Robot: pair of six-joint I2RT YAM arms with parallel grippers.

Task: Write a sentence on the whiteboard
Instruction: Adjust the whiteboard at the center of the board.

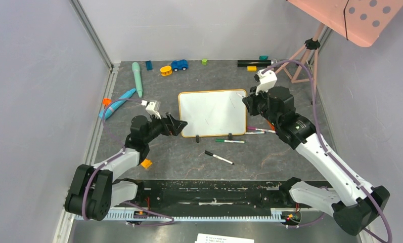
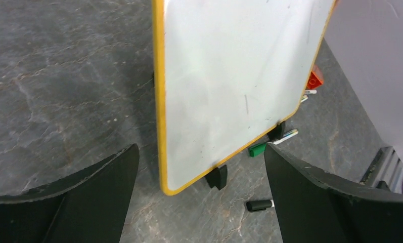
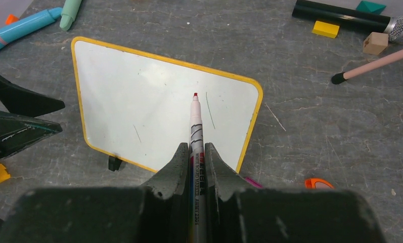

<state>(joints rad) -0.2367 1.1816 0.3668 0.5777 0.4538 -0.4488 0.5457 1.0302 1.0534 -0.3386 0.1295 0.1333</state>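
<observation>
Whiteboard (image 1: 212, 114) stands on its black feet mid-table between your arms, its face showing only faint grey strokes. Your left gripper (image 1: 179, 125) sits just beside the board's left edge, fingers spread wide, gripping nothing. Loose markers (image 1: 229, 140) lie on the table before the board. Your right gripper (image 3: 196, 152), at the right edge, is clamped on a red-tipped marker (image 3: 195, 121) aimed at the white face; whether the tip touches, you cannot tell.

The whiteboard (image 2: 234, 66) is seen upright on two black feet (image 2: 217, 177) on the grey table (image 2: 62, 91), marked only by faint streaks. The fingers of the left gripper (image 2: 200, 149) are spread wide before it.
</observation>
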